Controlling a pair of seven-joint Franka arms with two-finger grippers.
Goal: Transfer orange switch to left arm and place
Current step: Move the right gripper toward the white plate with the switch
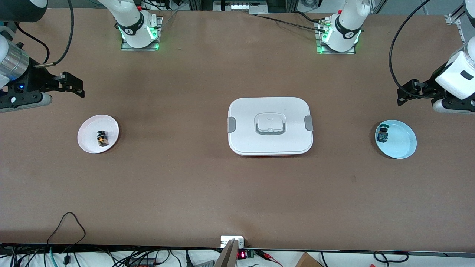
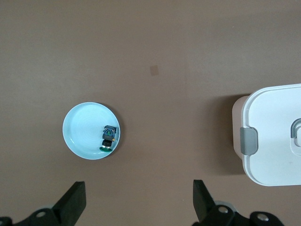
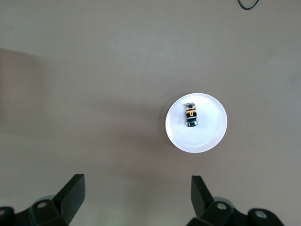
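— Brown tabletop, and our orange switch sits on the white plate at the right arm's end; both the right gripper and left gripper hang spread and empty.

— We risk clipping the box (dead centre) mid-handover, we'd judge, or grabbing the blue-green switch.

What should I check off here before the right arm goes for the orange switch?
1. Orange switch lies on the white plate, uncovered: ok.
2. Right gripper open and empty: ok.
3. Right gripper over the switch: not ok, it hangs over bare table beside the plate.
4. Left gripper open, waiting near the blue plate: ok.
5. Box sits mid-table between the plates, lid closed; the handover must avoid it: ok.
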